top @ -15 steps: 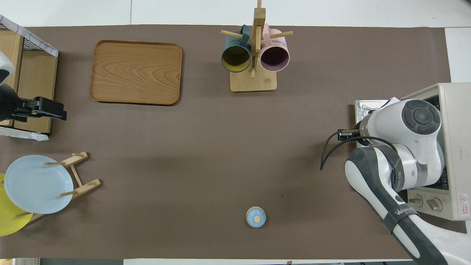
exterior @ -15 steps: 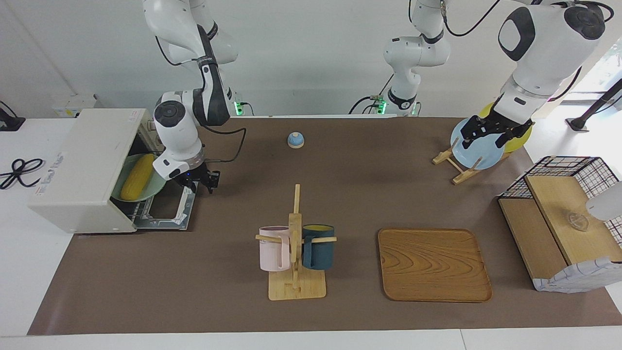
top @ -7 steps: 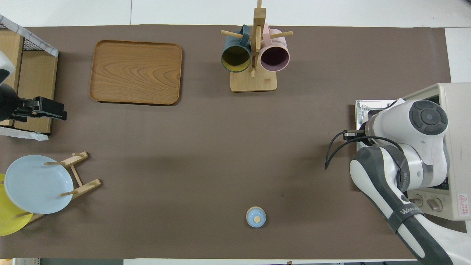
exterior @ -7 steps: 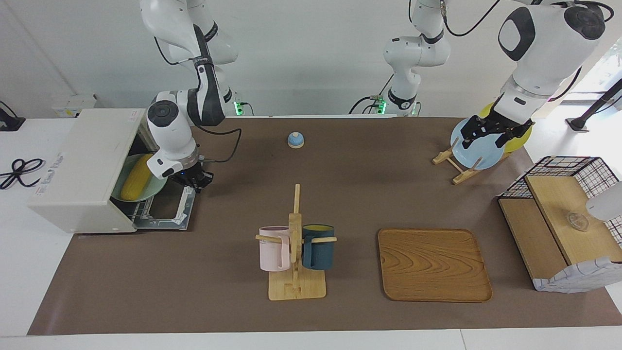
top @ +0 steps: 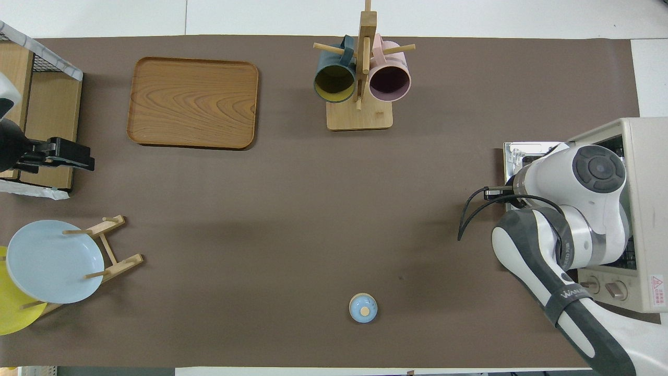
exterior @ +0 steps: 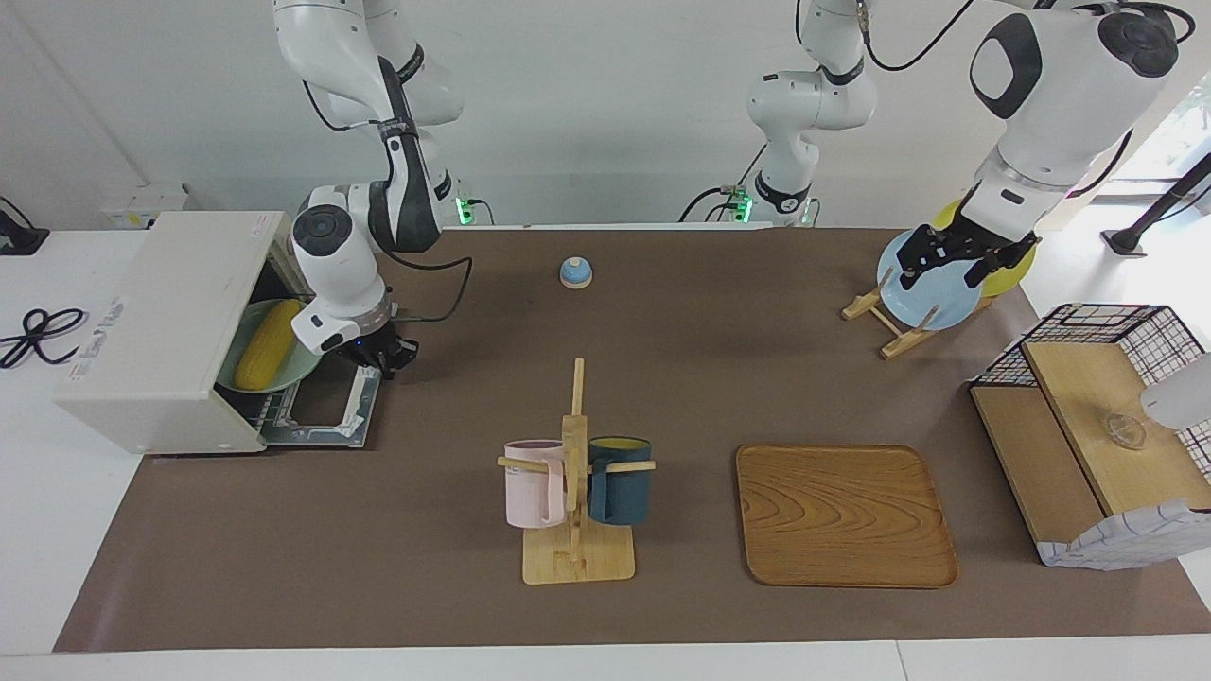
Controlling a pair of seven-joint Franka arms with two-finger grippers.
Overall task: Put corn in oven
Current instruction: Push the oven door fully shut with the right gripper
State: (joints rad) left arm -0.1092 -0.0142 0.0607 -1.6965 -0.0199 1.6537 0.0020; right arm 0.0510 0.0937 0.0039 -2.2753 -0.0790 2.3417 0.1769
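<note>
**Corn already in oven, door still down**

Corn point(exterior: 268, 344) lies on a pale green plate point(exterior: 305, 364) inside the oven point(exterior: 161, 322), at the right arm's end of the surface. Placement looks done; step in hand reads as the door, judging by where the arm sits. Drop-down door point(exterior: 326, 409) is flat open in front of the cavity.

Right gripper point(exterior: 383, 355) hangs low at the door's free outer edge, away from the oven mouth. Nothing in its jaws; how far apart they stand I cannot tell. In the overhead view the arm's own body hides the gripper and the corn.

Next move, likely: get under or behind the door's free edge and swing it up shut without nudging the plate, which pokes out past the rack front.

Corn: bright yellow cob, tapered at one end, lying lengthways on the plate.

Left gripper point(exterior: 956, 253) waits high over the left arm's end of the surface, jaws unreadable.
</note>
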